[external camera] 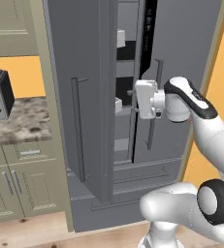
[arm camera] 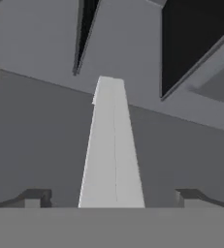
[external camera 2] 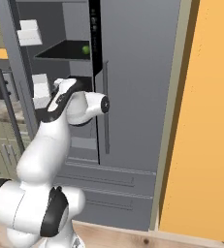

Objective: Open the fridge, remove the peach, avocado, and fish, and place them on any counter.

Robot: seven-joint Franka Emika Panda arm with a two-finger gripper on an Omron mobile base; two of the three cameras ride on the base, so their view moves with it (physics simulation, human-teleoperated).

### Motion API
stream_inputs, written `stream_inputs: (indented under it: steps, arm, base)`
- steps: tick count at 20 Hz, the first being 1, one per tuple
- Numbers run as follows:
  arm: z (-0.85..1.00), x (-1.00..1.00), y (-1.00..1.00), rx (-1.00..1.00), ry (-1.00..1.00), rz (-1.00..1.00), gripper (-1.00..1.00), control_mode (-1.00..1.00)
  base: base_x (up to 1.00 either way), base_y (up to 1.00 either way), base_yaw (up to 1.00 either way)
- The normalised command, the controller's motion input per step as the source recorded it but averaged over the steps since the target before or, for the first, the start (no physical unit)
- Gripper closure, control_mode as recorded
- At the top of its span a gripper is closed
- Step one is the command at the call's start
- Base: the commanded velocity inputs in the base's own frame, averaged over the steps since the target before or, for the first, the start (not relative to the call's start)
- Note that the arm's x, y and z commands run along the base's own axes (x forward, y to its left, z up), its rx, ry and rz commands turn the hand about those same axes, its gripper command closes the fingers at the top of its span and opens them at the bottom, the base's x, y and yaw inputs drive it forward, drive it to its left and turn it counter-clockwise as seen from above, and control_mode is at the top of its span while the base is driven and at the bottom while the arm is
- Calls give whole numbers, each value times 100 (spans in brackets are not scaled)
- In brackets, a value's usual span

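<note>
1. Reaching into the fridge (external camera: 84,63), your gripper (arm camera: 111,196) has its tips spread apart, empty.
2. Avocado (external camera 2: 86,49) sits at the black shelf's right edge.
3. Risk: wrist clipping the half-open door, judging by clearance.

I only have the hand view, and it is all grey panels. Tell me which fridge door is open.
Observer: On the fridge, the left door stands swung open; the right door is shut.
Operator: Now find me a target.
Observer: The avocado sits on an upper black shelf, higher than the open gripper.
Operator: Give me a drop spot.
Observer: The counter lies left of the fridge, beyond the open door.
</note>
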Motion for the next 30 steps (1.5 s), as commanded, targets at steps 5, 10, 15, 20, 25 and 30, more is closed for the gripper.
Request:
stream_inputs:
  steps: [5, 10, 15, 20, 25, 30]
  arm:
    - [-40, 95, 60, 9, 16, 12, -100, -100]
    - [-13, 29, 82, 0, 4, 6, -100, -100]
    - [-1, -72, 85, 0, 0, 7, -100, -100]
    - [0, -98, 96, 0, 0, 8, -100, -100]
    - [23, -49, -11, -9, -14, 0, -100, -100]
    - [11, -14, -100, -18, -7, -7, -100, -100]
  base:
    - [0, 0, 0]
    - [0, 0, 0]
    - [0, 0, 0]
    - [0, 0, 0]
    - [0, 0, 0]
    - [0, 0, 0]
